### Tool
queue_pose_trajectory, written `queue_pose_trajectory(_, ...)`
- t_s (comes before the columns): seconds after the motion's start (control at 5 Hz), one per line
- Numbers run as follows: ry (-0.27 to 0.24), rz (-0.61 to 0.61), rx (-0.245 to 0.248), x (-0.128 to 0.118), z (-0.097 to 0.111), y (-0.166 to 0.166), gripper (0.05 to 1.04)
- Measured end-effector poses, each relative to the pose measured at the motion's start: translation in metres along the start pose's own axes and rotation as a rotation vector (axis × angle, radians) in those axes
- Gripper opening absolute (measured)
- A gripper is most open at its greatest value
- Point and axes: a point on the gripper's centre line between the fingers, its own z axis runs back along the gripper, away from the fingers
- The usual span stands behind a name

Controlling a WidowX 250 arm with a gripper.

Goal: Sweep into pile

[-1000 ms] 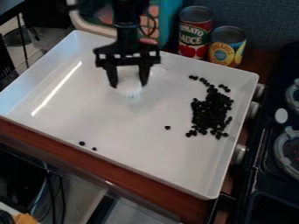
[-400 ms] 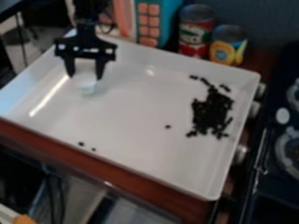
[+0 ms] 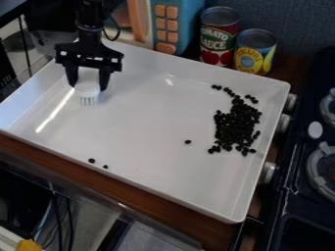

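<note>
Over the upper left part of the white tray [image 3: 150, 122] hangs the black gripper [image 3: 87, 87]. Its fingers grip a small white brush [image 3: 87, 100] with pale green at its lower end; whether the brush touches the tray floor I cannot tell. A pile of black beans [image 3: 237, 126] lies at the tray's right side, with a thin trail toward the back. One loose bean [image 3: 188, 141] sits left of the pile. Two more beans, one of them a front-left bean [image 3: 91, 161], lie by the front wall.
Behind the tray stand a red can [image 3: 219, 39], a yellow can [image 3: 254, 54] and a blue toy microwave [image 3: 171, 24]. A dark stove [image 3: 304, 171] borders the right side, with knobs close to the tray wall.
The gripper has moved left over the tray with the brush in its grip, uncovering more of the toy microwave. Pile and loose beans have stayed where they were.
</note>
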Motion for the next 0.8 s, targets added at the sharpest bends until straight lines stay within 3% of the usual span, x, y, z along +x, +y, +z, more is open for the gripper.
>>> queue_pose_trajectory(0.2,0.021,-0.010,-0.017,-0.002,-0.007,0.003,1.013)
queue_pose_trajectory(0.4,0.007,-0.012,-0.043,-0.006,0.011,0.003,1.011)
queue_pose_trajectory(0.6,-0.061,0.000,-0.066,-0.003,0.045,0.009,1.005)
queue_pose_trajectory(0.8,-0.074,0.019,-0.006,-0.006,0.055,0.018,1.003)
